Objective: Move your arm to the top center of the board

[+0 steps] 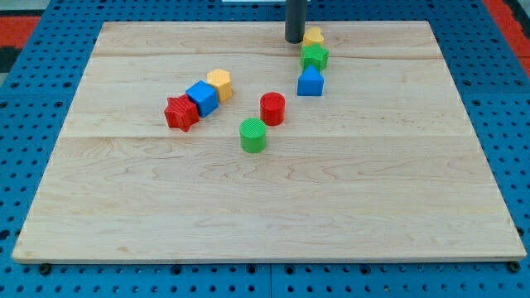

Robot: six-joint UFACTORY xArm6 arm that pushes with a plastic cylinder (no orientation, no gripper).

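Now, my tip (294, 40): near the counter (248, 207) top edge, slightly right of centre.
Nearest: yellow block (313, 36), just beside, right.
Gripper: none, only a rod.

My tip (295, 40) is the lower end of a straight dark rod standing upright on the bench (248, 207), a pale wooden board. It rests near the middle of the bench's top edge, slightly toward the view's right of that edge's centre.
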